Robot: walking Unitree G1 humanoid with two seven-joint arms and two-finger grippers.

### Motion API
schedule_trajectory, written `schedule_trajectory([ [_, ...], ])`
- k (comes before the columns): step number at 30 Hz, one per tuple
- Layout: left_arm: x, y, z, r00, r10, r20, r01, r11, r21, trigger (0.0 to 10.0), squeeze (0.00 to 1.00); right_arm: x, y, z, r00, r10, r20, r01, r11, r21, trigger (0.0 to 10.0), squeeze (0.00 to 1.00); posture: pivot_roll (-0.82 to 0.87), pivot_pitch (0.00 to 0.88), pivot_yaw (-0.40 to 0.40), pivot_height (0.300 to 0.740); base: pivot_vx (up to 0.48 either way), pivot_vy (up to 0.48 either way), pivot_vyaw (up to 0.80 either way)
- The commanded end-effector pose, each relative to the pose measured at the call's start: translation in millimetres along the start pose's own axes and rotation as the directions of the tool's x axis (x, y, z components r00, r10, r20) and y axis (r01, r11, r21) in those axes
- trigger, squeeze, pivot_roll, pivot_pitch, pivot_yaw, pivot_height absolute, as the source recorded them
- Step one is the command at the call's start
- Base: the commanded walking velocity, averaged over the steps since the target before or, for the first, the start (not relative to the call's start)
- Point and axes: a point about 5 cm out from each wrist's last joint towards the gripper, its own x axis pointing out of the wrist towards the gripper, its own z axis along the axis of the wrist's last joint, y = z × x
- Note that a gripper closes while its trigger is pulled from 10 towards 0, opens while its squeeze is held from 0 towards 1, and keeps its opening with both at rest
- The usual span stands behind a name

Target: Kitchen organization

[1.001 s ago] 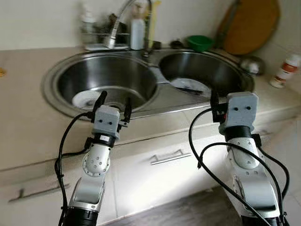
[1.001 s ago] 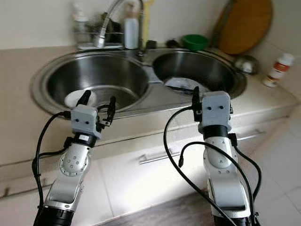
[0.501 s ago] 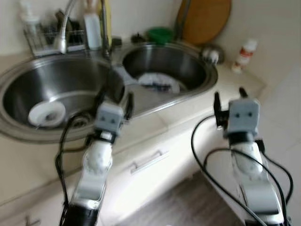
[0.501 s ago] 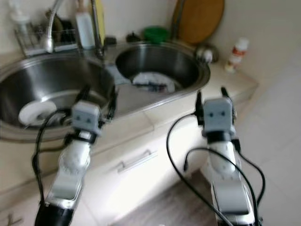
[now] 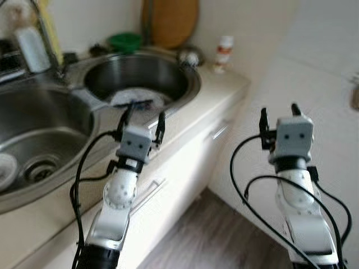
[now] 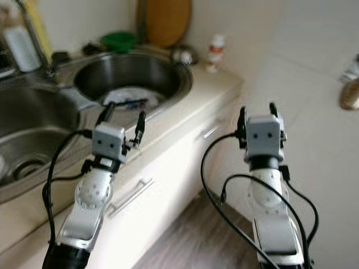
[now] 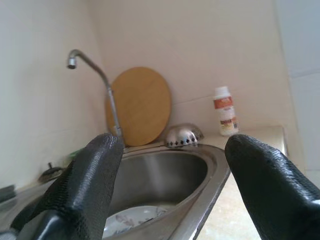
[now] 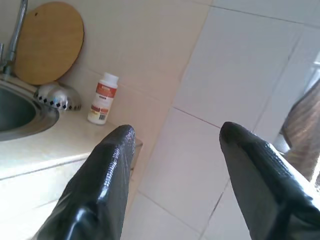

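Jaws: both grippers spread apart, nothing held.
Left gripper (image 5: 143,116): raised over the counter edge (image 5: 224,92), just before the right sink basin (image 5: 140,75).
Right gripper (image 5: 279,115): raised past the counter's end, before the tiled wall.
Plate (image 5: 136,99): lying in the right basin.
Bottle (image 5: 224,52): upright near the counter corner, beside the cutting board (image 5: 170,22).

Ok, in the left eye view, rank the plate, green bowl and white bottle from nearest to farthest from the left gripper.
1. Plate, in the right basin just beyond the left gripper.
2. White bottle, at the counter's far right corner.
3. Green bowl, behind the basin by the wall; close to the bottle's rank.
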Motion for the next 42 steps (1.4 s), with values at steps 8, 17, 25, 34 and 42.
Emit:
schedule_trajectory([
  [8, 4.7, -11.2, 1.8, 0.999, -0.042, 0.015, 0.042, 0.999, -0.015, 10.0, 0.0, -0.6, -10.1, -1.4, 0.998, -0.057, 0.007, 0.057, 0.998, -0.029, 10.0, 0.0, 0.04, 0.0, -0.037, 0.74, 0.0, 0.0, -0.8],
  [17, 3.1, -14.4, 0.0, 0.999, -0.05, 0.009, 0.05, 0.999, -0.018, 10.0, 0.0, -2.0, -10.4, -3.5, 0.998, -0.059, 0.002, 0.059, 0.997, -0.044, 10.0, 0.0, 0.04, 0.0, -0.042, 0.74, 0.0, 0.0, -0.8],
  [25, 1.8, -12.5, -1.3, 0.999, -0.042, -0.001, 0.042, 0.999, -0.015, 10.0, 0.0, -1.9, -6.9, -6.8, 0.999, -0.046, -0.002, 0.046, 0.996, -0.078, 10.0, 0.0, 0.04, 0.0, -0.049, 0.74, 0.0, 0.0, -0.1],
  [34, 2.2, -12.9, -2.1, 0.999, -0.042, -0.005, 0.042, 0.999, -0.015, 10.0, 0.0, 1.7, -7.1, -6.6, 0.999, -0.05, 0.001, 0.049, 0.995, -0.084, 10.0, 0.0, 0.04, 0.0, -0.05, 0.74, 0.0, -0.145, 0.0],
  [42, 3.6, -12.4, -3.4, 0.999, -0.039, -0.007, 0.039, 0.999, -0.018, 10.0, 0.0, 7.2, -5.6, -5.4, 0.999, -0.054, 0.007, 0.054, 0.995, -0.08, 10.0, 0.0, 0.04, 0.0, -0.051, 0.74, 0.0, -0.384, 0.0],
])
